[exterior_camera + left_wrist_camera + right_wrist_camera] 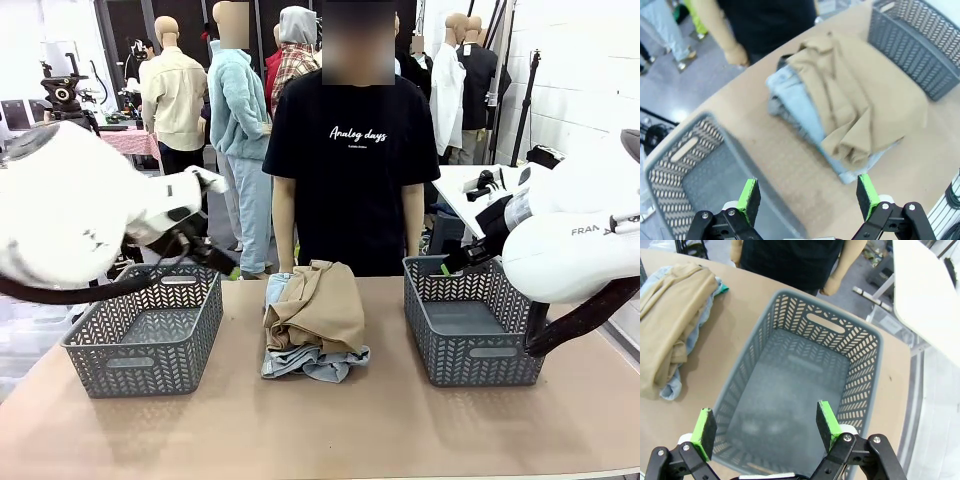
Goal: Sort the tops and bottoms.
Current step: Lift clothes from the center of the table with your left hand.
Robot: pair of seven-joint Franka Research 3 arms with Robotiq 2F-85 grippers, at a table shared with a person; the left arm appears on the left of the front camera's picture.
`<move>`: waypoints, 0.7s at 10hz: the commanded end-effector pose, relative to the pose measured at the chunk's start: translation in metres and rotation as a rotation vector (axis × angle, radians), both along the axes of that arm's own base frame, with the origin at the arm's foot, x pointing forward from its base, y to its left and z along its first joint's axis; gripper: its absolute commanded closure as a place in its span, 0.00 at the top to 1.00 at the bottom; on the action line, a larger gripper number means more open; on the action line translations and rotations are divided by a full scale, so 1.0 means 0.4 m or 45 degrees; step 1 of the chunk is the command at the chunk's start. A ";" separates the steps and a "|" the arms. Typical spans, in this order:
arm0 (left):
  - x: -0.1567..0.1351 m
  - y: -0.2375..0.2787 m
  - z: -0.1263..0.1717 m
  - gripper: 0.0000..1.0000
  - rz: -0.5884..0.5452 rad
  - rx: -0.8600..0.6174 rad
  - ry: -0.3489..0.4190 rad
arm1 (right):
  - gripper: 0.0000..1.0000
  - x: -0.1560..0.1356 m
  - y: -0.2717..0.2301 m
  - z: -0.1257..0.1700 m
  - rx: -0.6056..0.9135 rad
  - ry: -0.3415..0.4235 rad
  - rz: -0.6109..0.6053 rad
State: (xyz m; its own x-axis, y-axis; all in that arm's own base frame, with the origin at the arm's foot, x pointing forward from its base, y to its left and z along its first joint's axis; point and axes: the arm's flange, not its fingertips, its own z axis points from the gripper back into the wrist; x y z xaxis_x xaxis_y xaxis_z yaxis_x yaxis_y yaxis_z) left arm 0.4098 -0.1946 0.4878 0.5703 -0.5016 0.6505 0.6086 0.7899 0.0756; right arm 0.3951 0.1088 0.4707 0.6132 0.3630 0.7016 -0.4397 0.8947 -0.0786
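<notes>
Three garments heaped mid-frame in the front view on the table (320, 430): khaki top (318, 305) draped over denim bottoms (315, 362), teal top (722, 288) just a sliver beneath them at upper left of the right wrist view. Left basket (140, 375) and right basket (470, 370) flanking the heap, apart from it. Left gripper (807, 195) spread wide and empty over the left basket's edge; right gripper (762, 432) likewise agape above the right basket.
</notes>
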 end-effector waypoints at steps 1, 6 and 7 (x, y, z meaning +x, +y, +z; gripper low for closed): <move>0.080 -0.104 0.001 1.00 -0.081 0.059 0.062 | 1.00 0.002 -0.003 -0.002 -0.006 0.000 0.003; 0.193 -0.337 -0.067 1.00 -0.165 0.226 0.267 | 1.00 0.002 -0.003 -0.002 -0.006 0.000 0.003; 0.204 -0.366 -0.083 1.00 -0.194 0.268 0.325 | 1.00 0.002 -0.003 -0.002 -0.006 0.000 0.003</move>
State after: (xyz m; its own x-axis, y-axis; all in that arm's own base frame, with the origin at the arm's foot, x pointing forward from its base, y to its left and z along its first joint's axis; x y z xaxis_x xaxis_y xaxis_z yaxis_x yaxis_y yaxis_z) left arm 0.4834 -0.3292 0.4482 0.5977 -0.6821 0.4213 0.7348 0.6763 0.0526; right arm 0.3952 0.1086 0.4706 0.6135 0.3631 0.7013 -0.4390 0.8950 -0.0793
